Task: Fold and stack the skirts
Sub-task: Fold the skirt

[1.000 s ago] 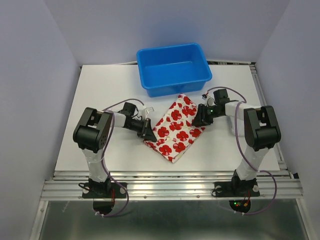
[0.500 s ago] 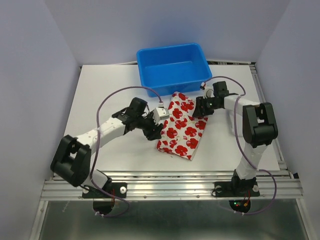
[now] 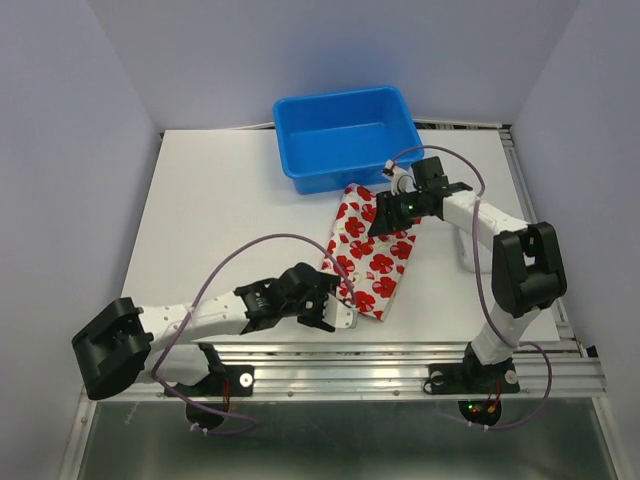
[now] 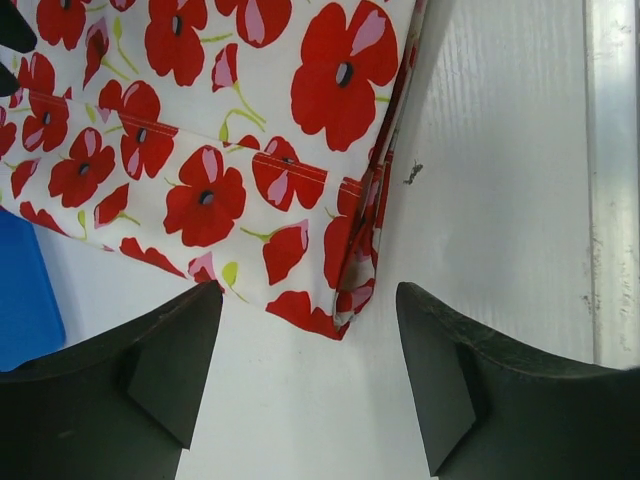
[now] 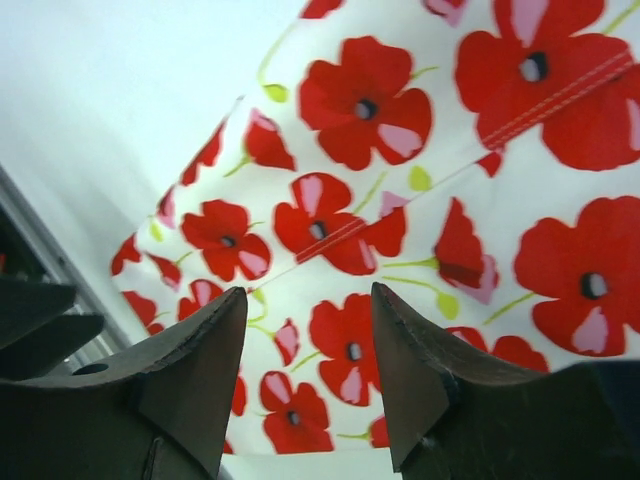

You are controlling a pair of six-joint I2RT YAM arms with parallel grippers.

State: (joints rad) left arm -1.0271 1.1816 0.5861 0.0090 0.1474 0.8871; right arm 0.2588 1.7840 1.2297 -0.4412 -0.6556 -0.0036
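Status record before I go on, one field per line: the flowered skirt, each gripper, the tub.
flowered skirt: folded into a rectangle, lying diagonally on the table
left gripper: open, above the skirt's near corner, holding nothing
right gripper: open, above the skirt's far part, holding nothing
blue tub: beyond the skirt; whether the skirt's far corner touches it cannot be told
other garments: none in view
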